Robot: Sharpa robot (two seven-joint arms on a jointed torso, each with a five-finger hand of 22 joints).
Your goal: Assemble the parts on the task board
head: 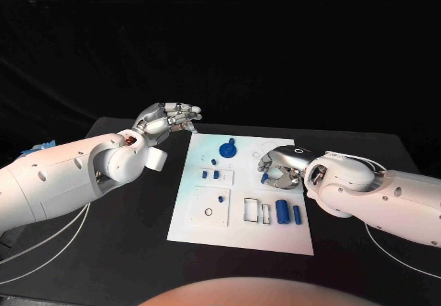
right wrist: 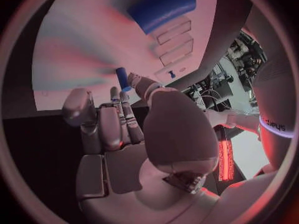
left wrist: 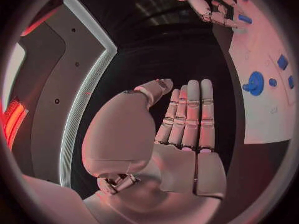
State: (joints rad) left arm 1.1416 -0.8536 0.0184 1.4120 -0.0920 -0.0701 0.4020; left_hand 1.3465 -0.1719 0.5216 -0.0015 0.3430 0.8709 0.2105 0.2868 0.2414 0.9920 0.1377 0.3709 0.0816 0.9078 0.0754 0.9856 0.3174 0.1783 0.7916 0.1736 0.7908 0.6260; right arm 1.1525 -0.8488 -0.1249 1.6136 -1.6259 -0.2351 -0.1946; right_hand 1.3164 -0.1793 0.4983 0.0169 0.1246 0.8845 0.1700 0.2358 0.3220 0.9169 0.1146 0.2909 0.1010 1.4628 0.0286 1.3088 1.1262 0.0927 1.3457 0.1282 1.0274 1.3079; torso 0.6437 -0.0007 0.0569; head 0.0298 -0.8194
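1. The task board [head: 241, 220] is lying flat in the middle of the black tabletop [head: 368, 146], and it serves here as the landmark for everything else.
2. The left hand [head: 168, 120] is hovering just off the board's far left corner, above the tabletop; in the left wrist view its fingers [left wrist: 190, 114] are reaching out straight and close together, with nothing in them.
3. The right hand [head: 280, 167] is hanging over the board's right side, fingers curled downward. A small blue part [right wrist: 122, 77] is showing at its fingertips [right wrist: 118, 98] in the right wrist view, but whether the hand is gripping it or only touching it cannot be told.
4. A round blue part [head: 227, 150] is sitting near the board's far edge.
5. Two small blue pegs [head: 210, 173] are standing left of the board's centre.
6. A blue cylinder [head: 282, 211] is lying near the board's right edge, with a thinner blue part [head: 297, 214] just beside it.
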